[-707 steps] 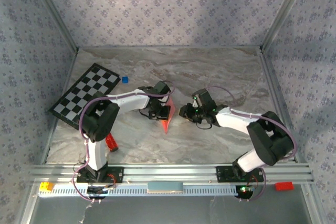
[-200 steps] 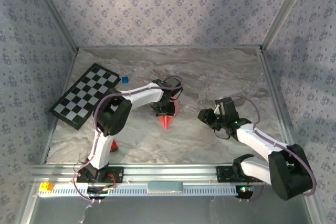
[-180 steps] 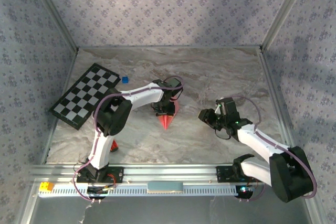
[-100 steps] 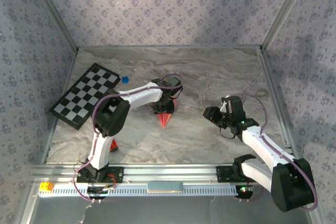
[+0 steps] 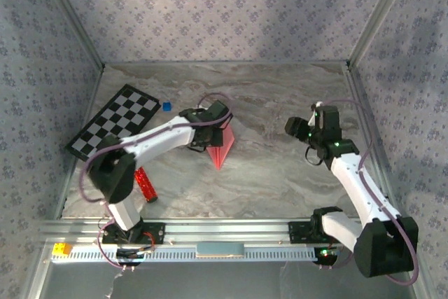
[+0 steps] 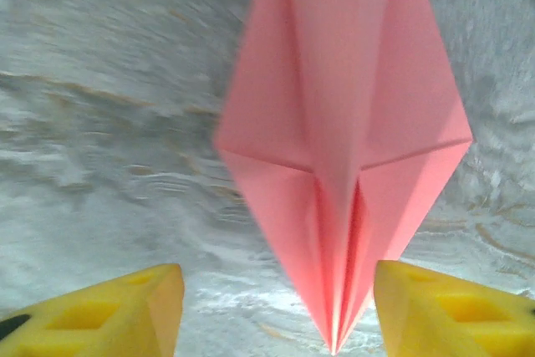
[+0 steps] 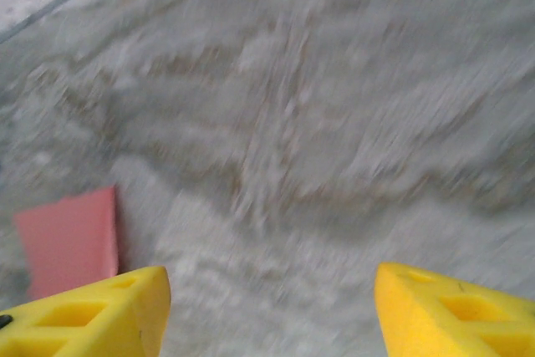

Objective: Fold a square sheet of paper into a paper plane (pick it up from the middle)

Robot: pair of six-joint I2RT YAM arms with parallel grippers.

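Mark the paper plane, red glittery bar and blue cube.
paper plane (image 6: 338, 123), left wrist view, central fold
red glittery bar (image 5: 146, 185), top external view, mid-length
blue cube (image 5: 166, 106), top external view, top face

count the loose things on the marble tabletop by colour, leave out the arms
pink: 1, paper plane
red: 1, glittery bar
blue: 1, cube
black and white: 1, checkerboard
total: 4

Paper plane (image 6: 343, 165): plain salmon-pink, darker in the centre crease, tip between the left jaws. Left fingers (image 6: 109, 311), right fingers (image 7: 84, 311): yellow. Table (image 6: 100, 123): grey-beige marbling. Checkerboard (image 5: 114, 126): black-and-white squares. Cube (image 5: 166, 106): blue. Bar (image 5: 145, 184): red. Walls (image 5: 210, 12): lilac, small floral print.
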